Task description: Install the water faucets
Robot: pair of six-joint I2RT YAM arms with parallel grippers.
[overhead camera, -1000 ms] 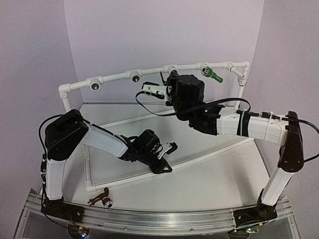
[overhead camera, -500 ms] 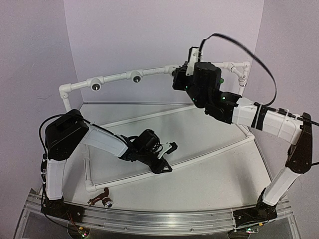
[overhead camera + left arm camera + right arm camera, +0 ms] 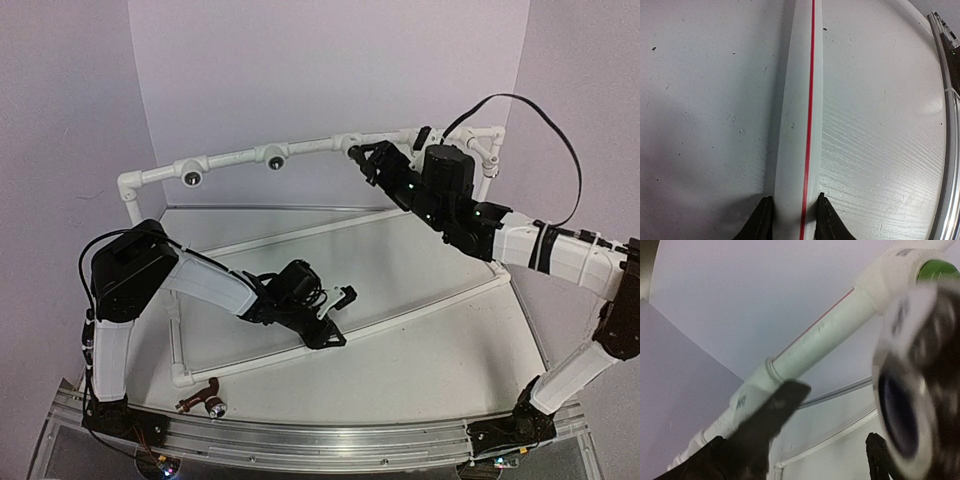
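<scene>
A reddish-brown faucet point(image 3: 205, 400) lies on the table near the front left corner. The green faucet's collar point(image 3: 935, 269) sits in a tee of the white pipe frame point(image 3: 235, 153). Its silvery mouth point(image 3: 902, 407) looms blurred close to the right wrist camera; the right arm hides it in the top view. My right gripper point(image 3: 365, 160) point(image 3: 837, 412) is open at the raised rail, beside a tee socket point(image 3: 747, 395), holding nothing. My left gripper point(image 3: 325, 335) point(image 3: 792, 200) is shut on the frame's low front pipe point(image 3: 802, 100), white with a red stripe.
The raised rail carries more round tee sockets point(image 3: 190, 172) point(image 3: 272, 157). Low pipes point(image 3: 300, 228) cross the white table. Purple walls close the back and sides. An aluminium bar point(image 3: 330, 440) runs along the near edge.
The right arm has shifted a little to the right at the rail, and its jaws have opened. The left arm has not moved.
</scene>
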